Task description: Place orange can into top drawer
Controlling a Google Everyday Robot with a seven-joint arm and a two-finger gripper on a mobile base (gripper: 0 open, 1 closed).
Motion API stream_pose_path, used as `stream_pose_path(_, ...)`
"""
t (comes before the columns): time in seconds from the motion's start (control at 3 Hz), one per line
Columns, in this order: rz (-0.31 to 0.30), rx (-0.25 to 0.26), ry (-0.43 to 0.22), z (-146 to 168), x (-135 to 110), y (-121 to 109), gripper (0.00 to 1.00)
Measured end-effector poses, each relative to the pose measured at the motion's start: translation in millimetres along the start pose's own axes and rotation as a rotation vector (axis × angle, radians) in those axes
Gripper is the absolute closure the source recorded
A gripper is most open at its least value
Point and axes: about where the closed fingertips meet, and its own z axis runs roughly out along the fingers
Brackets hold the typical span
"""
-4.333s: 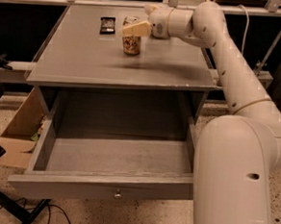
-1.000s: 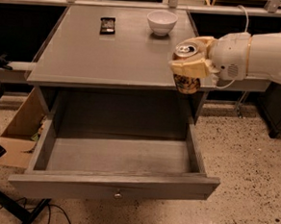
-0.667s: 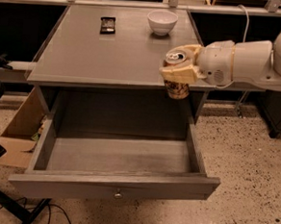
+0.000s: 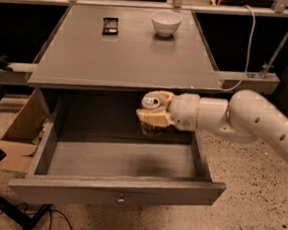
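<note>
My gripper point(image 4: 153, 112) is shut on the orange can point(image 4: 151, 103), whose silver top with pull tab faces up. It holds the can upright in the air over the open top drawer point(image 4: 119, 190), above the drawer's back right part and just below the tabletop's front edge. The can's lower part shows below the fingers point(image 4: 153, 118). The drawer is pulled fully out, its inside is bare, and its front panel carries a small round knob point(image 4: 121, 200). My white arm point(image 4: 252, 119) reaches in from the right.
A white bowl point(image 4: 166, 22) and a small flat black object point(image 4: 110, 25) sit at the back of the grey tabletop point(image 4: 123, 56). A cardboard box point(image 4: 19, 133) stands on the floor at the left. A cable hangs at the right.
The can was lifted off the tabletop and carried right, off the table's edge. Over the last second my gripper has moved it left and down over the open drawer.
</note>
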Motion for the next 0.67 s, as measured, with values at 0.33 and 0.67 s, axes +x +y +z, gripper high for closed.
stream_pose_path(0.33, 0.009, -0.051, -0.01, 44.5, 50.7, 30.2, 1.0)
stream_pose_path(0.67, -0.013, -0.088, 0.008, 77.8, 86.8, 49.3, 1.0)
